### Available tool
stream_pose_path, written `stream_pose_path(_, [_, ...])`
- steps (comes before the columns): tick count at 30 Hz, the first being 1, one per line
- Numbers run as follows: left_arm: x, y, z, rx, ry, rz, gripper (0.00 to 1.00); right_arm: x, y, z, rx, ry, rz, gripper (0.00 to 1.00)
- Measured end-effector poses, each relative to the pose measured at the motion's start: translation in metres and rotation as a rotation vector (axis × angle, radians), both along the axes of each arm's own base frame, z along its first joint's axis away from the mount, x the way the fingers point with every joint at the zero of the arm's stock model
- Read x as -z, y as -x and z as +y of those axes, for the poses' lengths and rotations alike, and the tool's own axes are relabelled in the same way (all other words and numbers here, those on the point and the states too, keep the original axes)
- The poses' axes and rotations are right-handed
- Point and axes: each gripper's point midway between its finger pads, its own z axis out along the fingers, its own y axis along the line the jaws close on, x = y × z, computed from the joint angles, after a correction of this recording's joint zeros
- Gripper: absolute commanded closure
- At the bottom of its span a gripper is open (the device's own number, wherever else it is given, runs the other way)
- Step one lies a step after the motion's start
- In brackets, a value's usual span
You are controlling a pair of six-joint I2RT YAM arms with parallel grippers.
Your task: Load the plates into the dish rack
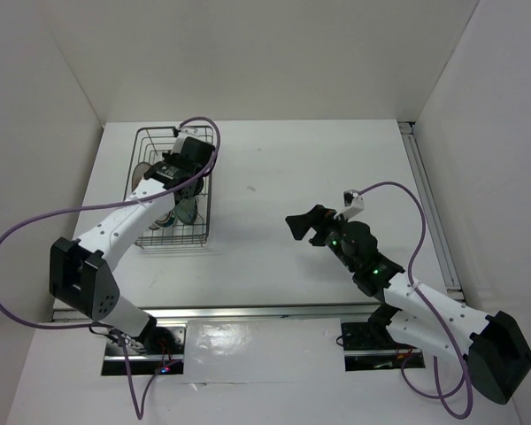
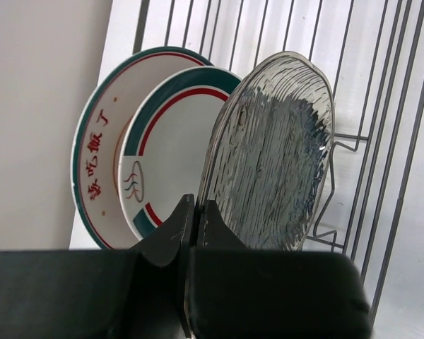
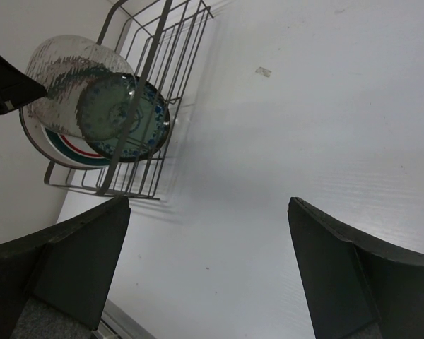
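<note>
The grey wire dish rack (image 1: 142, 142) stands at the table's back left. My left gripper (image 2: 196, 212) is over it, shut on the rim of the translucent grey ribbed plate (image 2: 275, 155), which it holds upright in the rack. Behind that plate stand two white plates with teal and red rim bands, a larger one (image 2: 95, 155) and a smaller one (image 2: 169, 148). In the right wrist view the translucent plate (image 3: 60, 67) overlaps a teal-blue patterned plate (image 3: 124, 113) standing in the rack (image 3: 159, 63). My right gripper (image 3: 208, 205) is open and empty over the bare table, also seen from above (image 1: 303, 221).
White walls enclose the table on the left, back and right. The left wall is close beside the rack. A metal rail (image 1: 429, 208) runs along the table's right edge. Purple cables loop from both arms.
</note>
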Motion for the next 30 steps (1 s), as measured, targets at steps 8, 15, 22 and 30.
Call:
stream_pose_path(8, [0.015,-0.002,-0.006,0.017,0.009,0.049,0.73,0.002,0.001,-0.001,0.000,0.003,0.004,0.00])
stream_pose_path(15, [0.018,-0.002,-0.013,0.032,0.053,0.055,0.00,0.002,0.001,-0.002,0.000,0.009,0.003,0.00])
stream_pose_path(22, [-0.020,0.017,-0.044,0.214,0.287,-0.054,0.00,-0.021,-0.014,-0.010,0.025,0.216,0.037,0.00])
stream_pose_path(30, [-0.142,0.087,-0.046,0.426,0.531,-0.434,0.00,-0.128,-0.023,-0.050,0.168,0.396,-0.044,0.00])
